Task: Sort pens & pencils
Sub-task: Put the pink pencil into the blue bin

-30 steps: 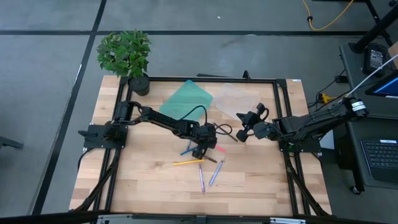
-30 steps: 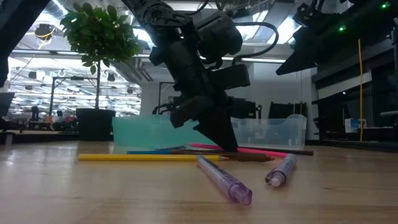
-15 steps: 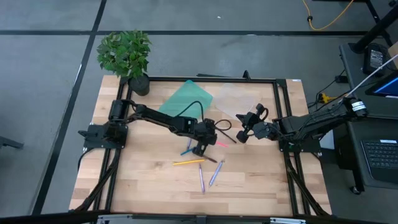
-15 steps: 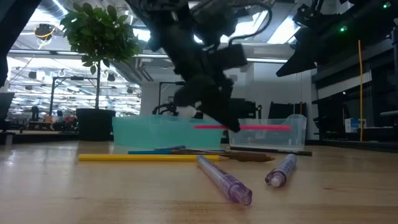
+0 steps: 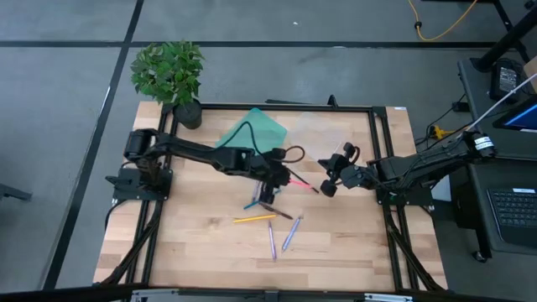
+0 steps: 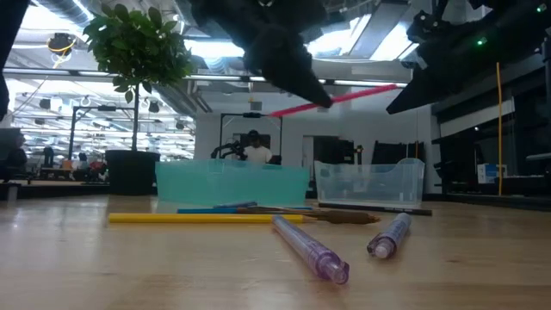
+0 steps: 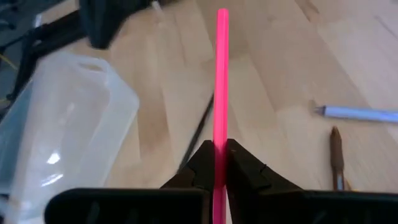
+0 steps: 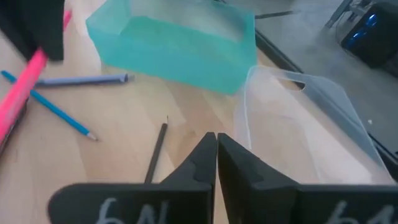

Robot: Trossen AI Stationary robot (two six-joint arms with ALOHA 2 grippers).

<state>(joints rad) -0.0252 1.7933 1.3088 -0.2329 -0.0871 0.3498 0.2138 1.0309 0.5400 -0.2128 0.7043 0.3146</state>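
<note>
**Pink pencil aloft over mid-table, two bins just behind**

You are holding the slim pink pencil [image 5: 303,181] in the left gripper [image 5: 279,174], fingers clamped on its shaft, so it is hanging clear of the wooden table [image 5: 201,252] at mid-table. It is tilting, with its free end pointing toward the right gripper [image 5: 329,186], which is waiting nearby with its fingers pressed together on nothing. Just behind are sitting the teal plastic bin [image 5: 252,132] and, beside it, the clear plastic bin [image 5: 331,134]; the black frame rail [image 5: 277,106] is running along the far edge behind both. Open wood is lying toward the near edge. Below the lifted pencil, the rest are lying flat in a loose cluster: a yellow pencil [image 5: 253,219], a blue pencil [image 5: 252,204], a brown pencil [image 5: 279,212], three lavender pens [image 5: 290,235] and a thin black pencil [image 8: 155,158] nearer the clear bin.
</note>
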